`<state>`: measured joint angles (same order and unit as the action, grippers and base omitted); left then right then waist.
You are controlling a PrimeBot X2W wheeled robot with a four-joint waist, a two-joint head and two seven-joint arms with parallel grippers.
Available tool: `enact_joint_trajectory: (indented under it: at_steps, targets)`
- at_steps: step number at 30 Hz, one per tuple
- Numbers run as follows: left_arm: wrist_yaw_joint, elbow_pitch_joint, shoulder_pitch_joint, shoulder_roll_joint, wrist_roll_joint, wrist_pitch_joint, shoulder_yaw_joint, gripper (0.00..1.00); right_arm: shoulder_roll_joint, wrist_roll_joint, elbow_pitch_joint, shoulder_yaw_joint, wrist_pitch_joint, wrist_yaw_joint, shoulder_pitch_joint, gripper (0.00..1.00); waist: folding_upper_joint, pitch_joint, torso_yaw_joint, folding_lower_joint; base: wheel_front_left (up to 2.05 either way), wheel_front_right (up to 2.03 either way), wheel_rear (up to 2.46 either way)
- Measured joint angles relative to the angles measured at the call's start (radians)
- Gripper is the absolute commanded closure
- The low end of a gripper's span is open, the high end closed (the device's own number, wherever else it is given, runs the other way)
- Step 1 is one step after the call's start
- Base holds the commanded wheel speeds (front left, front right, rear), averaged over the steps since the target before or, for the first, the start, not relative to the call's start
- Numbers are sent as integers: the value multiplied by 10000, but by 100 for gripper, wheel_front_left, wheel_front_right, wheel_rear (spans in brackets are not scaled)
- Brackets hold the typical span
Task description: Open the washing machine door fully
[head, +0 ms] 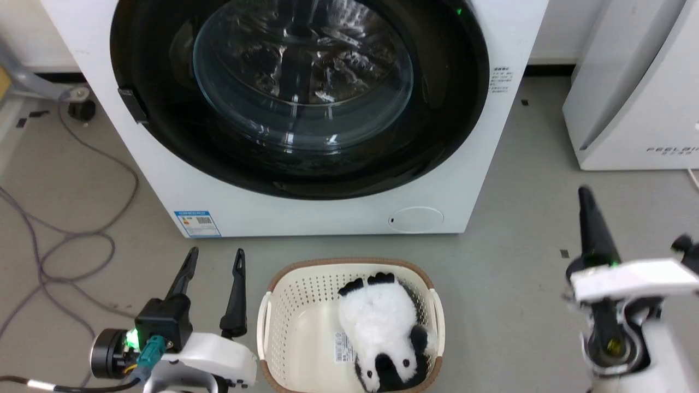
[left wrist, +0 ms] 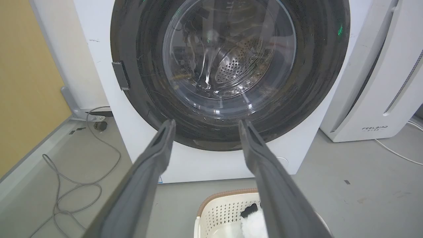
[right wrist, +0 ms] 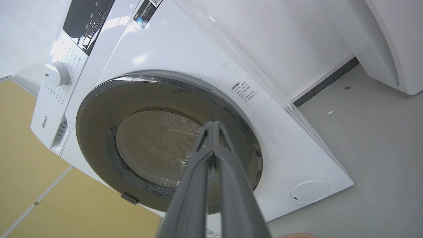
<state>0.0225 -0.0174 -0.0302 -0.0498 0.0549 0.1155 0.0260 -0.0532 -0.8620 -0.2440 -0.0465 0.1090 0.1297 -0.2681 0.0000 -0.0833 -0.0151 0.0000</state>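
With left gripper (head: 215, 252) gaping empty and right gripper (head: 585, 194) pinched empty, best hook the tab (head: 132, 105) at the door's (head: 300, 98) left edge.

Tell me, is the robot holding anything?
Nothing. The left tool is open and empty, the right tool is shut on air, both away from the washing machine door.

Basket (head: 295, 305) before washing machine (head: 327, 213); toy (head: 377, 322) in basket.

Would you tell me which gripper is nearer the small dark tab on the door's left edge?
Left. The left gripper hangs open below the tab, before the machine; the right gripper, shut, is off beyond the opposite side of the door.
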Motion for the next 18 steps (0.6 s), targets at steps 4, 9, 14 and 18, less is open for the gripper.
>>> enact_joint_trajectory:
  at_steps: [4,9,14,18]
  targets:
    - [86,100,-192,-2,2,88,-33,0,-157,-673,-437,-115,31,0,-900,100,0,-250,17,0,0,0,0]
    - [163,230,-437,0,21,180,-35,0,-564,-1371,-1149,-69,111,0,-2186,100,0,-582,65,0,0,0,0]
    - [253,322,-677,2,102,272,-42,0,-1030,-1998,-1948,263,69,0,-3678,100,0,-946,119,0,0,0,0]
    - [336,424,-851,2,245,364,-40,0,-1394,-2326,-2708,779,-125,0,-4916,100,0,-1237,190,0,0,0,0]
